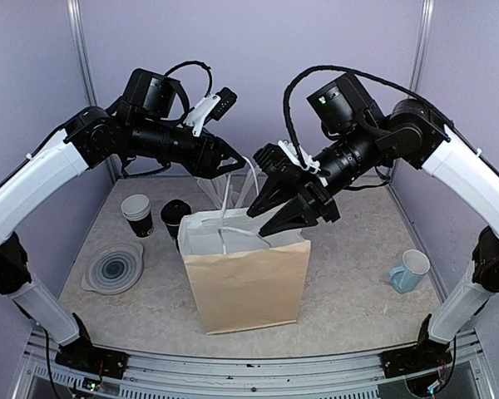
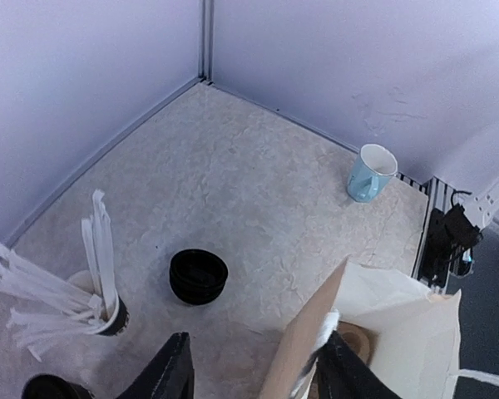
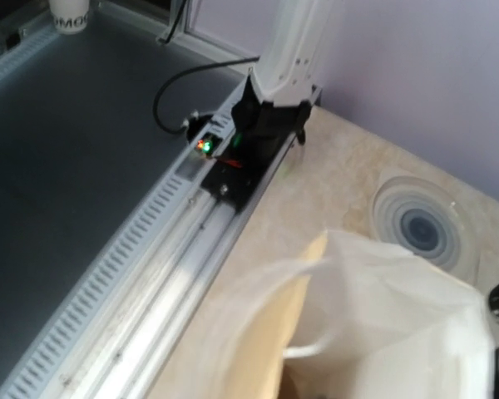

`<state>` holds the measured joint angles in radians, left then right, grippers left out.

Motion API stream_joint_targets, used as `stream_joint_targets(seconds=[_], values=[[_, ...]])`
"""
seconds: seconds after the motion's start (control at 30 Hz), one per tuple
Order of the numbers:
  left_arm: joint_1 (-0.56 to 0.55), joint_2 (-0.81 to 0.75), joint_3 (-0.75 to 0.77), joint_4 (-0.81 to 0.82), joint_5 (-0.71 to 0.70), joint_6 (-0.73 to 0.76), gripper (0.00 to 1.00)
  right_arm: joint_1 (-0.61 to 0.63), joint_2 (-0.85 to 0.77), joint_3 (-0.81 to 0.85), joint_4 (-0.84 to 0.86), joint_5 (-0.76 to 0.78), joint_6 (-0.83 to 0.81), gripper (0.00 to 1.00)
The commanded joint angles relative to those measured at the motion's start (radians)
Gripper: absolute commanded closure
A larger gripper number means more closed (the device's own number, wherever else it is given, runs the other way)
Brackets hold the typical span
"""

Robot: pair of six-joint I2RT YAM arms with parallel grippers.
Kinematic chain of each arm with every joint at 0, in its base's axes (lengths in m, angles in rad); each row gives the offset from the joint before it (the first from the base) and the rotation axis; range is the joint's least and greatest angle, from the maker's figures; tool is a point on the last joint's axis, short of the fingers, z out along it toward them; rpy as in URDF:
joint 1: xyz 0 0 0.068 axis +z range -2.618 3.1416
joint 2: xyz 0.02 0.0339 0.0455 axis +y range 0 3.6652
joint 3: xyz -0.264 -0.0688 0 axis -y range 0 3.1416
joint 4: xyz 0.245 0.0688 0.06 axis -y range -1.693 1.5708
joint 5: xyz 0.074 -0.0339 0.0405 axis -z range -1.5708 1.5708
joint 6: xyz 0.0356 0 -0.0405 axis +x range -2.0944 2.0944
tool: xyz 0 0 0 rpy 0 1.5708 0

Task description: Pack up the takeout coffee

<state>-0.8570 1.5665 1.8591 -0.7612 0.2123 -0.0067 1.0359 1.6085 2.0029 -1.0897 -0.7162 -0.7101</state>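
Your takeout coffee (image 1: 175, 218) stands on the table (image 1: 358, 266) left of centre in the overhead view. It is upright with its black lid on, just beside the upper left corner of the paper bag (image 1: 248, 287); whether they touch, you cannot tell. To its left, near but apart, is a white-rimmed black cup (image 1: 137, 214). Below that, toward the lower left, lies a grey ribbed dish (image 1: 114, 268).

The bag stands upright in the middle of the frame with its mouth open and its white lining showing.

Your left gripper (image 1: 235, 164) hangs over the far rim of the bag, above centre. In the left wrist view its fingers (image 2: 173, 372) stand well apart at the bottom edge, jaws wide. The bag's brown wall rises between them, leaning on the right-hand finger, and nothing is clamped.

Your right gripper (image 1: 258, 224) sits at the bag's upper right rim. The overhead view shows its two dark fingers parted in a narrow V. You cannot tell whether the lower tip touches the lining. The right wrist view is blurred and shows the bag's mouth and the grey dish at the right.

A pale blue mug (image 1: 410, 271) stands at the right of the overhead frame, well apart from the bag. The left wrist view also shows a cup of white sticks (image 2: 100, 309) at lower left and a low black round thing (image 2: 198, 276) near centre.
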Motion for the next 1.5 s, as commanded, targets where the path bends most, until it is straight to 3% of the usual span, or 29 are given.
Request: stream_joint_targets(seconds=[0.0,0.1,0.3,0.73,1.03,1.1,1.17,1.2,1.27,1.3,1.37,1.4,1.47], values=[[0.010,0.004,-0.026,0.006,-0.103,0.027,0.42,-0.046,-0.025,-0.041,-0.004,-0.033,-0.012,0.55],[-0.002,0.002,-0.012,-0.019,-0.107,0.057,0.35,-0.088,-0.047,-0.031,-0.051,-0.088,-0.042,0.41],[-0.027,-0.095,-0.091,0.049,-0.105,0.074,0.23,-0.169,-0.077,-0.034,-0.059,-0.149,-0.032,0.38],[-0.019,-0.126,-0.206,0.101,-0.131,0.096,0.19,-0.181,-0.050,-0.185,0.001,-0.136,-0.018,0.39],[-0.003,0.017,-0.137,0.099,-0.110,0.252,0.21,-0.108,0.006,-0.236,0.124,0.006,0.056,0.37],[0.002,0.045,-0.113,0.098,-0.107,0.268,0.25,-0.105,0.029,-0.231,0.157,0.033,0.087,0.40],[0.013,0.072,-0.089,0.087,-0.085,0.284,0.34,-0.105,0.054,-0.215,0.174,0.051,0.111,0.49],[0.019,0.087,-0.074,0.083,-0.073,0.286,0.42,-0.105,0.064,-0.205,0.177,0.058,0.121,0.59],[0.026,0.105,-0.042,0.074,-0.035,0.280,0.60,-0.105,0.068,-0.181,0.177,0.063,0.128,0.94],[0.024,0.110,-0.024,0.072,-0.015,0.273,0.70,-0.104,0.061,-0.172,0.179,0.062,0.129,1.00],[0.021,0.107,0.014,0.082,0.028,0.253,0.94,-0.106,0.035,-0.160,0.186,0.064,0.126,1.00],[0.015,0.101,0.022,0.096,0.041,0.244,1.00,-0.106,0.021,-0.151,0.185,0.066,0.119,1.00],[0.003,0.075,0.032,0.124,0.046,0.238,1.00,-0.110,0.000,-0.121,0.171,0.071,0.100,1.00]])
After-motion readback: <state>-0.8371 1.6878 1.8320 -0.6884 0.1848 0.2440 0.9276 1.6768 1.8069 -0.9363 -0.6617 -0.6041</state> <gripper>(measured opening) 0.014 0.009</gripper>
